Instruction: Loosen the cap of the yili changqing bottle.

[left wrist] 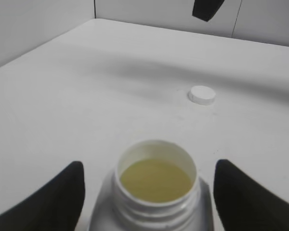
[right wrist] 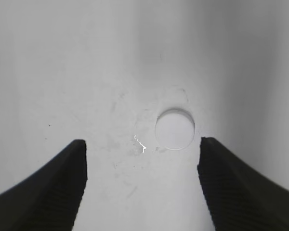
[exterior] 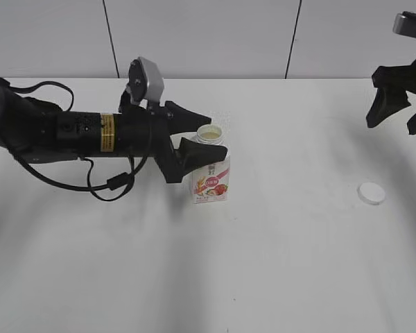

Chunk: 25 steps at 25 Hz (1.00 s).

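Note:
The yili changqing bottle stands upright mid-table, white with a strawberry label; its neck is open and shows pale yellow liquid. The white cap lies flat on the table to the right, apart from the bottle; it also shows in the left wrist view and the right wrist view. My left gripper is open, its fingers on either side of the bottle's neck, not touching it. My right gripper is open and empty, raised above the cap.
The white table has a grey panelled wall behind it. The left arm's black cables hang just above the table left of the bottle. Faint scuff marks lie beside the cap.

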{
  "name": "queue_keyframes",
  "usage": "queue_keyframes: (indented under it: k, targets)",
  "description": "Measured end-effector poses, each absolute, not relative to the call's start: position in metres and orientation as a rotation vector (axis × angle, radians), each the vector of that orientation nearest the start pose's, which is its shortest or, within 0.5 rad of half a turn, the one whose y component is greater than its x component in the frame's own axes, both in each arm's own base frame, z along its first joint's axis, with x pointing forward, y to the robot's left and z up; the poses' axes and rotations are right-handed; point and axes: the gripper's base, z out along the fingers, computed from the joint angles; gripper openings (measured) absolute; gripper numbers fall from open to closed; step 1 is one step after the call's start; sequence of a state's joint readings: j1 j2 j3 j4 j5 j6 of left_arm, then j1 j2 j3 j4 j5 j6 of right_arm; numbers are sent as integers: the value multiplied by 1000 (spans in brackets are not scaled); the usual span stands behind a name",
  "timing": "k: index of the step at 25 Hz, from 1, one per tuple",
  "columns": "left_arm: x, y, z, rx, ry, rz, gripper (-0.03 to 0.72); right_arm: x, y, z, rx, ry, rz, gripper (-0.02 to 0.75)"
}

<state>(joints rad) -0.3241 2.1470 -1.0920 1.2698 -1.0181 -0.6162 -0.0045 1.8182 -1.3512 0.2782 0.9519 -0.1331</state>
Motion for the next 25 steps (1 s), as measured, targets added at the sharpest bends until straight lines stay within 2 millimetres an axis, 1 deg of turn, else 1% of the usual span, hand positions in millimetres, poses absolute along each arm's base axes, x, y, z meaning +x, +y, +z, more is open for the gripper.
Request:
queue_keyframes:
  k: [5, 9, 12, 14, 16, 18, 19, 21, 23, 25]
  targets:
    - [343, -195, 151, 1271, 1496, -905, 510, 367, 17, 241, -29, 2847, 303, 566]
    - [340, -192, 179, 1292, 1450, -840, 510, 364, 17, 249, -42, 2827, 285, 566]
    - [343, -186, 197, 1283, 1499, -692, 510, 365, 17, 255, -48, 2819, 285, 566]
    - [348, -177, 205, 1270, 1584, -515, 510, 366, 17, 260, -55, 2818, 288, 566]
    - [355, -163, 214, 1229, 1676, -299, 510, 368, 17, 267, -63, 2813, 289, 566]
    - [363, -144, 222, 1140, 1783, -44, 510, 368, 17, 273, -73, 2817, 293, 566]
    - [366, -134, 225, 1068, 1842, 65, 510, 368, 18, 277, -77, 2815, 295, 566]
    - [368, -117, 229, 892, 1962, 195, 510, 368, 18, 282, -85, 2819, 298, 566]
    - [367, -105, 229, 712, 2079, 245, 510, 369, 18, 285, -89, 2820, 300, 566]
    - [364, -98, 224, 505, 2206, 219, 510, 368, 18, 286, -92, 2829, 302, 566]
